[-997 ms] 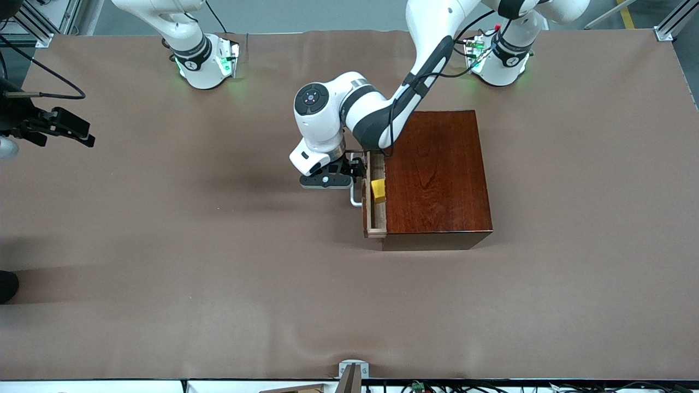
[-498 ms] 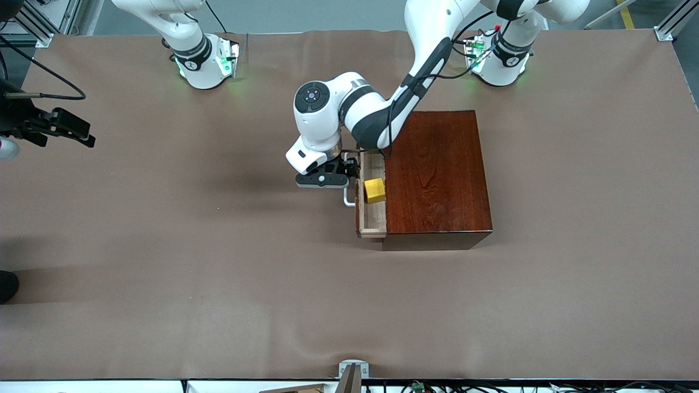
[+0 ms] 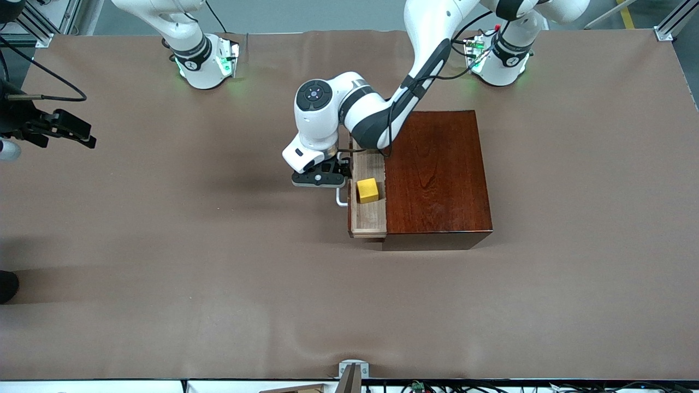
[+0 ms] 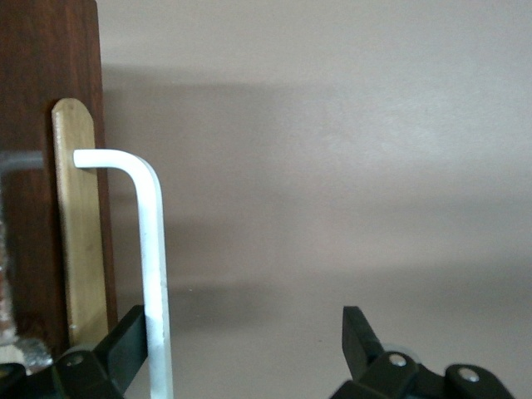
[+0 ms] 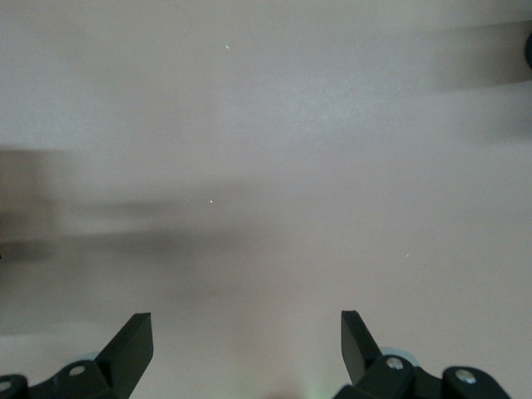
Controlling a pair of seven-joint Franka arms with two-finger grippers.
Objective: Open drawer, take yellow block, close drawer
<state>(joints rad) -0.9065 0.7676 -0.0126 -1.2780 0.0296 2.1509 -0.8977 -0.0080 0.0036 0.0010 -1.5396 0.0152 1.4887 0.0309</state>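
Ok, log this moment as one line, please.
drawer: part open | yellow block: inside it | left gripper: jaws open, one hooked in white handle | right gripper: open, waiting

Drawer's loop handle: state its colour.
White; the drawer's loop handle shows best in the left wrist view.

Glossy dark wooden box, pale matt wood drawer, matt brown table.

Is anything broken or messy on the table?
No, nothing stands out. The drawer is partly pulled out of the wooden box, with the yellow block sitting inside. The left gripper is open, one finger hooked inside the white handle. The right gripper waits, open.
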